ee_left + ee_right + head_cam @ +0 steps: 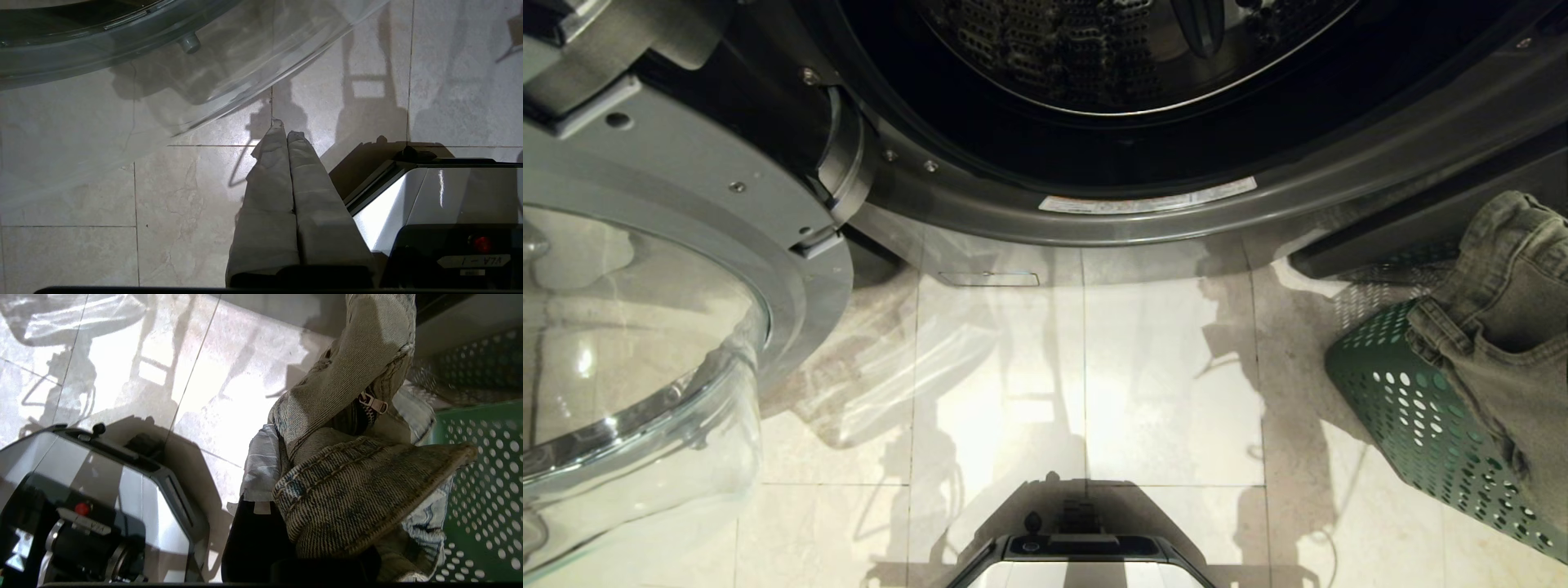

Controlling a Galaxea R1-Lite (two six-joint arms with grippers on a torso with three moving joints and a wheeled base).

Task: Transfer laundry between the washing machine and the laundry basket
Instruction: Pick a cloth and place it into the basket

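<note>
Laundry transfer is pictured mid-task at the washing machine [1094, 122], whose drum is seen empty at the far side, with the glass door [637, 359] swung open to the left. At right, the laundry basket [1413, 416] is seen on the tiled floor [1160, 367], with the laundry [1503, 327] lifted above its rim. The grey-green garment is clamped in the right gripper [282, 473], its long axis hanging below the pinched seam; only one taped finger [261, 465] is visible beside the cloth. Judged from this, the drum lies far and left of the held garment, and the right arm is the nearer. The left gripper [288, 134] is parked over the floor, fingers pressed together on nothing.
</note>
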